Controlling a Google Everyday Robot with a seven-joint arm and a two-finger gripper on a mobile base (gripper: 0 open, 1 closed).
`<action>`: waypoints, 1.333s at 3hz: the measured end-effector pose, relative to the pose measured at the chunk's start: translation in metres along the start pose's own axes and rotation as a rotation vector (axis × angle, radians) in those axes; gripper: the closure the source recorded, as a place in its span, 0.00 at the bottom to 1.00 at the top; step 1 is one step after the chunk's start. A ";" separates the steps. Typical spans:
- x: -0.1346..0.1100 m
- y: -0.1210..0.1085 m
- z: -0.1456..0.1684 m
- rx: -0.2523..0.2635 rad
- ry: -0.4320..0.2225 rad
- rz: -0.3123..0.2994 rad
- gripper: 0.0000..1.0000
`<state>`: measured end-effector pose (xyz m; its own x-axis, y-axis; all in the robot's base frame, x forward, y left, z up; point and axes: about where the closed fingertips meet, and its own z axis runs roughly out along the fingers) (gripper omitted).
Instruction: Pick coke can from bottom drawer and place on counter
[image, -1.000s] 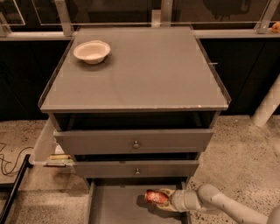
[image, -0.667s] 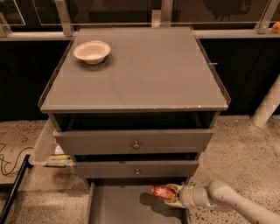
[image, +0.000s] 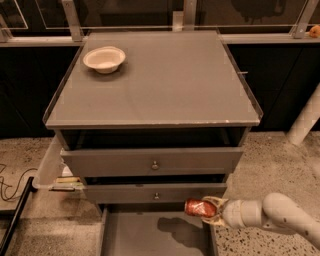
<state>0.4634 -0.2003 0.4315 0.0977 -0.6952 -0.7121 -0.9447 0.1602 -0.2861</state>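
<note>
The coke can (image: 198, 208) is a small red can lying sideways in my gripper (image: 209, 210), which is shut on it. The gripper holds the can above the right part of the open bottom drawer (image: 145, 235), just in front of the middle drawer's face. The can's shadow falls on the drawer floor below it. My pale arm (image: 280, 216) comes in from the lower right. The counter (image: 160, 85) is the flat grey top of the cabinet, well above the can.
A white bowl (image: 104, 58) stands on the counter's far left corner. Two knobbed drawers (image: 155, 162) are slightly open above the bottom one. Papers (image: 65, 183) and a cable (image: 10, 187) lie on the floor at left. A white post (image: 305, 122) stands at right.
My gripper has lifted the coke can up off the bottom drawer floor and slightly right, and it now hangs above the drawer with its shadow beneath.
</note>
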 end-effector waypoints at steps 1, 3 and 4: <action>-0.005 -0.008 -0.010 0.011 0.014 -0.017 1.00; -0.051 -0.006 -0.056 0.070 0.047 -0.098 1.00; -0.114 -0.007 -0.119 0.157 0.074 -0.219 1.00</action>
<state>0.4215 -0.2055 0.5905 0.2657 -0.7739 -0.5748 -0.8430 0.1027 -0.5280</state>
